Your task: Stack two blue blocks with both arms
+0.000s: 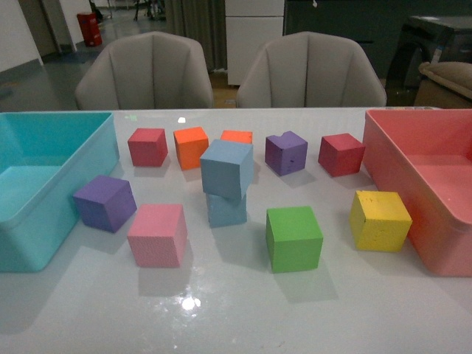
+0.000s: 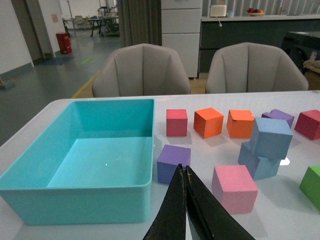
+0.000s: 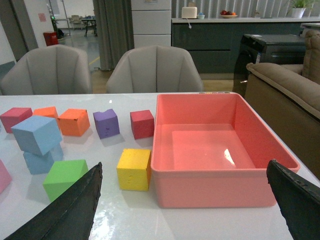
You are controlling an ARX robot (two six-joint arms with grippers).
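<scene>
You have one blue block (image 1: 227, 169) sitting skewed on the other blue block (image 1: 226, 210) mid-desk (image 1: 236, 317), between the pink cube (image 1: 156, 234) and green cube (image 1: 293, 238), so the stack looks done. Your left claw (image 2: 185, 200) is closed and empty; your right claw (image 3: 185, 200) gapes wide, empty. No legible writing

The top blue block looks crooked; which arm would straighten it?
Probably right: its gripper is open, while the left gripper is shut. The top blue block sits skewed on the lower blue block, centrally between both.
</scene>
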